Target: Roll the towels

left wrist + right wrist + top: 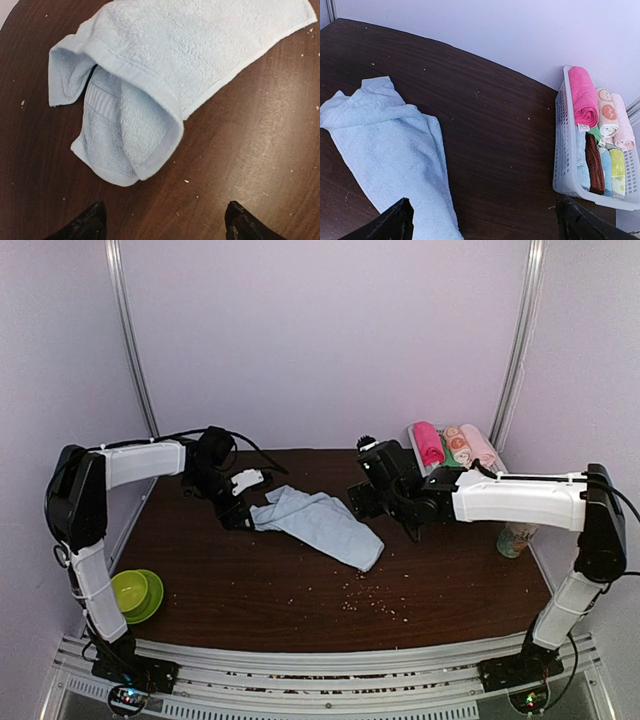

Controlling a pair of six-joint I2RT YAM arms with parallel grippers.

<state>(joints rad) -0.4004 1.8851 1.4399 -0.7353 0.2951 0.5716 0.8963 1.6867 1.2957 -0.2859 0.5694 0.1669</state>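
1. Top: blue towel (318, 525) crumpled mid-table (250, 590), left gripper (238, 515) just beside its left end, right gripper (362, 498) near its right.
2. Left wrist: fingers spread wide, gripping nothing; folded towel end just ahead, untouched.
3. Right wrist: fingers wide apart, empty; blue towel at left, pink towel (582, 95) rolled in basket (563, 150) at right.

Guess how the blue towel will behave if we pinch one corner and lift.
Probably floppy: the blue towel lies in soft, loose folds, so it should drape and unfold rather than keep its shape. Likely light; the cloth looks thin. Pushed, it would probably bunch up rather than slide on the table.
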